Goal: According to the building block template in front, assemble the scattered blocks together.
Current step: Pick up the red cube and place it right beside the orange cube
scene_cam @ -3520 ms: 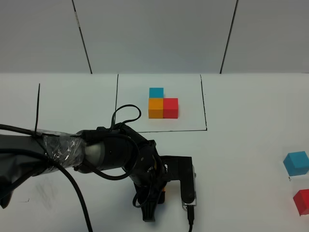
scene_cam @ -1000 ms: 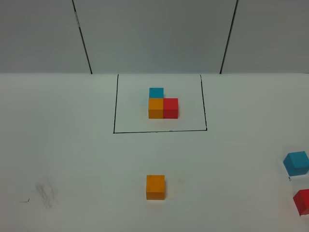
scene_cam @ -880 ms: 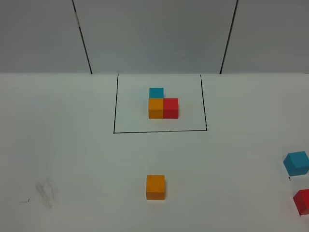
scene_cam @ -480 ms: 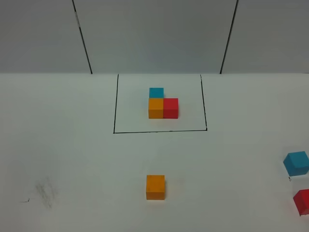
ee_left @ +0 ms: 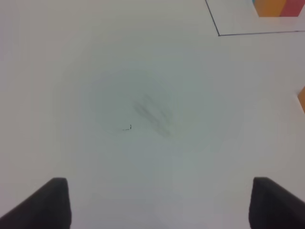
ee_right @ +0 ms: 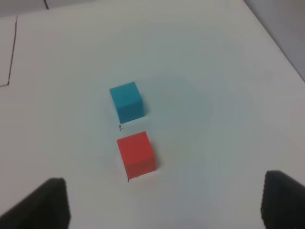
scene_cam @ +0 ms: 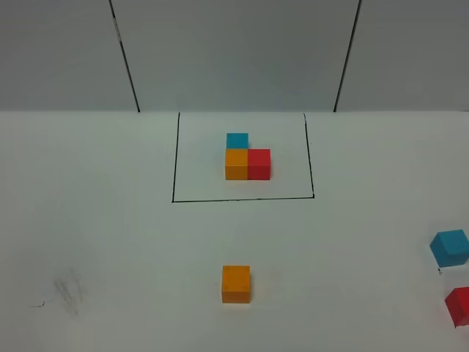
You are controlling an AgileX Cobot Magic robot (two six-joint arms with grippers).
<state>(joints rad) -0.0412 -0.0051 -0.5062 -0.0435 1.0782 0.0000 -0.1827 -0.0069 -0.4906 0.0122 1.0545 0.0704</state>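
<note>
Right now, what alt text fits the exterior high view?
A loose orange cube sits alone on the white table, nearer the camera than the black-framed template of blue, orange and red cubes. A loose blue cube and a red cube lie at the right edge; no arm is in view.

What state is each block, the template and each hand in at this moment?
building block template: three cubes joined in an L inside its frame, nothing touching it.
orange block: flat on the table, alone, not held.
blue block: flat on the table, loose, apart from the red one.
red block: flat on the table, loose, not held.
left hand: open, empty, over bare table.
right hand: open, empty, over the blue and red blocks.
</note>
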